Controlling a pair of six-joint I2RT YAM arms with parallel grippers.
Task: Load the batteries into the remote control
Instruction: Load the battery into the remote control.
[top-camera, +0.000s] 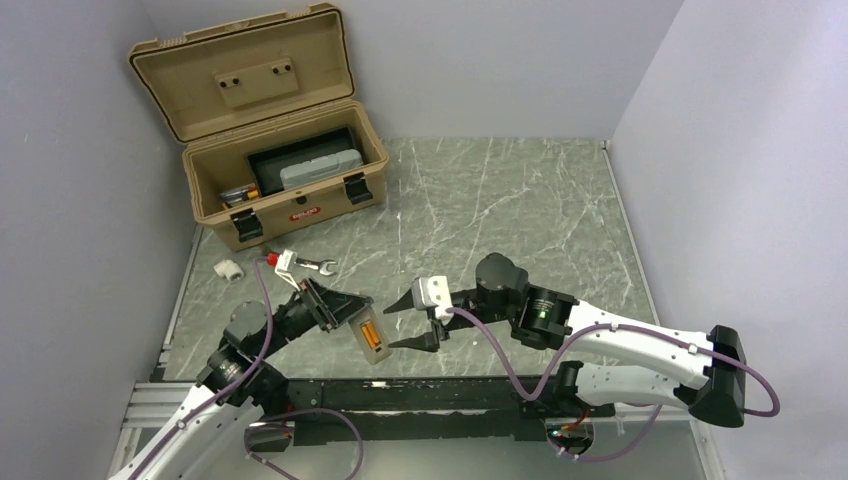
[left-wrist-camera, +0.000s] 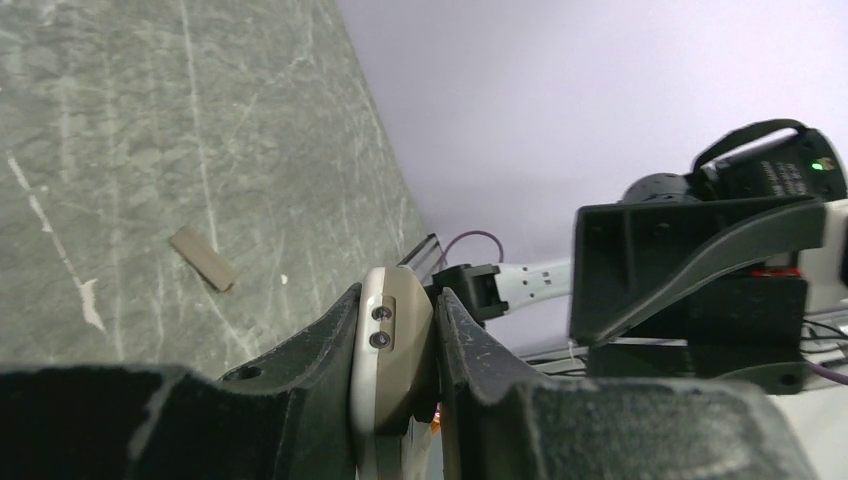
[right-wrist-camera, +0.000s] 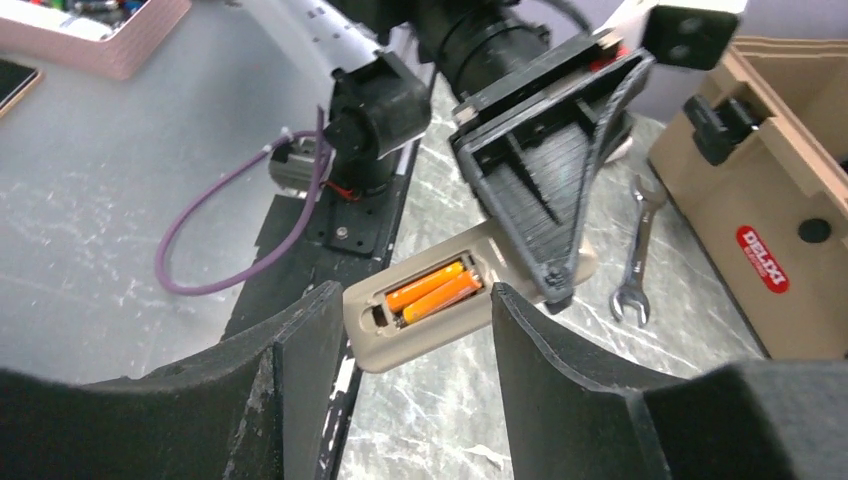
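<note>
Pinched between the black fingers (left-wrist-camera: 300, 385) of the left gripper (top-camera: 350, 318) is the slim greyish-white rectangular remote control (top-camera: 371, 338), gripped by its front and back faces near the front edge of the grey-green marbled table (top-camera: 500, 200), its back turned up. 2 small orange cylindrical batteries (right-wrist-camera: 432, 290) lie side by side in its open recess. Right gripper (top-camera: 391, 328) has its fingers spread and empty, tips just beside the remote's free end. Far left sits an open tan plastic toolbox (top-camera: 300, 215), a steel wrench (top-camera: 318, 265) before it.
</note>
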